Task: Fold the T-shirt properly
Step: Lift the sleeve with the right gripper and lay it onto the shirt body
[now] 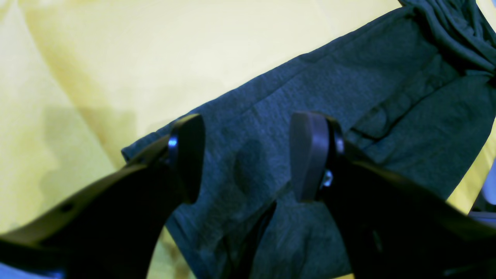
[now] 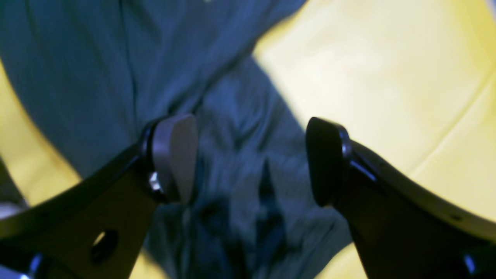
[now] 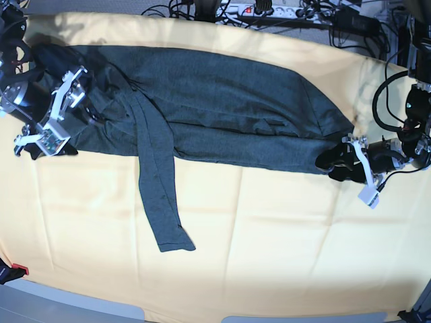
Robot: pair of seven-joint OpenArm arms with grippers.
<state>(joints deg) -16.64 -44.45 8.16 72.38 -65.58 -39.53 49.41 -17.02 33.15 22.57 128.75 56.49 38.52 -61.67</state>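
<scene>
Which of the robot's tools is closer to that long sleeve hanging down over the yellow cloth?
The right tool. It sits at the T-shirt's bunched end, near where the sleeve starts. The left tool is at the far opposite end.

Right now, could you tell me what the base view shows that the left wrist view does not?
Only the base view shows the whole dark charcoal knit T-shirt, one long sleeve trailing toward the table's front edge, the right gripper, and cables behind the table. Both views show the left gripper open over flat fabric. Both show the shirt on the yellow cloth.
</scene>
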